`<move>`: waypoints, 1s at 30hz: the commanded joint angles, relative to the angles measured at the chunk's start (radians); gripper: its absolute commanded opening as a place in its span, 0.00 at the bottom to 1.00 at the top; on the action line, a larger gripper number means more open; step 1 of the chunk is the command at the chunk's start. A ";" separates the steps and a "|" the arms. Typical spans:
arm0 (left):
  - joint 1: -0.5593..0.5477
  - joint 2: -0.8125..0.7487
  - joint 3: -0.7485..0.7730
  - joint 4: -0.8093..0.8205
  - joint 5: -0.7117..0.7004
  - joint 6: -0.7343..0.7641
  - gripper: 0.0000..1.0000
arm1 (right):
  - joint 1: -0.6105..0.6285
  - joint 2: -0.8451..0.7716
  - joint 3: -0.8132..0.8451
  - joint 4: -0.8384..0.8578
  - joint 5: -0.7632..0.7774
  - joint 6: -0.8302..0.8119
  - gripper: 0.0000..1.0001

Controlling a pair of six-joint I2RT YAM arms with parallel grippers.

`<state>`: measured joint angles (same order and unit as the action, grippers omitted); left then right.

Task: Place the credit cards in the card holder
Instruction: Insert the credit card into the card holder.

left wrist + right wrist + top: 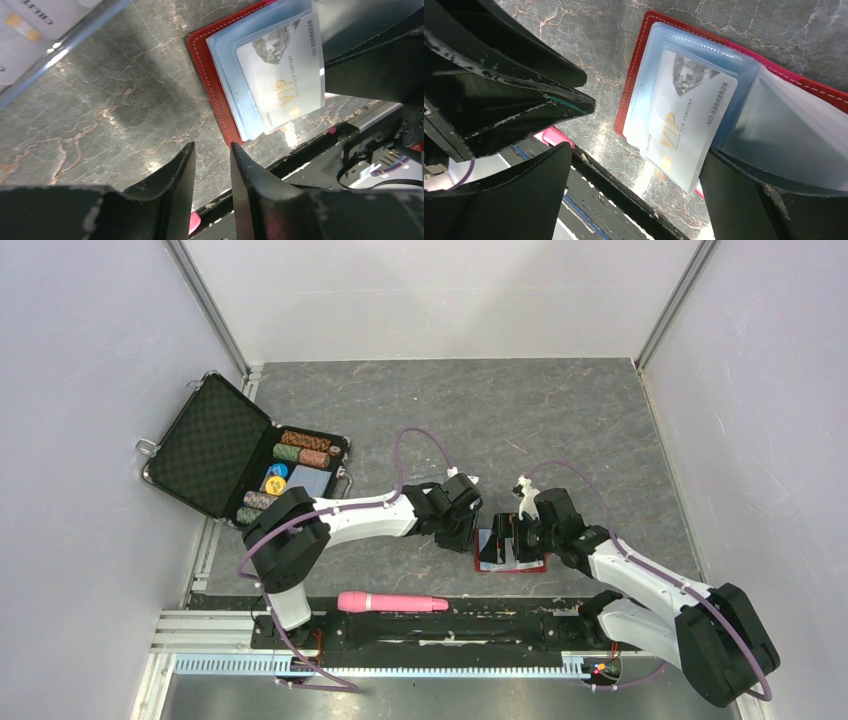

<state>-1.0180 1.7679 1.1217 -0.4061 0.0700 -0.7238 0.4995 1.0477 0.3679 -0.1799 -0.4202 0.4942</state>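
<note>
risk of snagging half-seated credit card [689, 120] out of card holder [633, 75] at table's [560, 410] near edge: left gripper [212, 147] barely parted, right gripper [636, 150] wide apart.

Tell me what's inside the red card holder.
One pale VIP card lies in the open card holder, over its pale blue sleeves, one end past the red edge. Anything beneath it or the translucent flap is hidden.

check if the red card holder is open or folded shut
Open. The card holder lies unfolded, pale blue inner sleeves facing up with a VIP card showing on them.
</note>
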 commanded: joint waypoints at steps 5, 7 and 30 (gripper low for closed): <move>0.026 -0.042 -0.078 0.268 0.182 -0.110 0.47 | 0.003 -0.053 0.050 -0.113 0.103 -0.064 0.97; 0.035 -0.041 -0.109 0.346 0.216 -0.146 0.48 | 0.002 -0.052 0.060 -0.138 0.125 -0.076 0.88; 0.052 0.009 -0.085 0.342 0.211 -0.176 0.40 | 0.002 -0.057 0.076 -0.182 0.144 -0.099 0.31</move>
<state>-0.9661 1.7779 1.0039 -0.0120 0.3145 -0.8967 0.5011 0.9871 0.4778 -0.4629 -0.1833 0.3428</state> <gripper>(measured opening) 0.416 0.392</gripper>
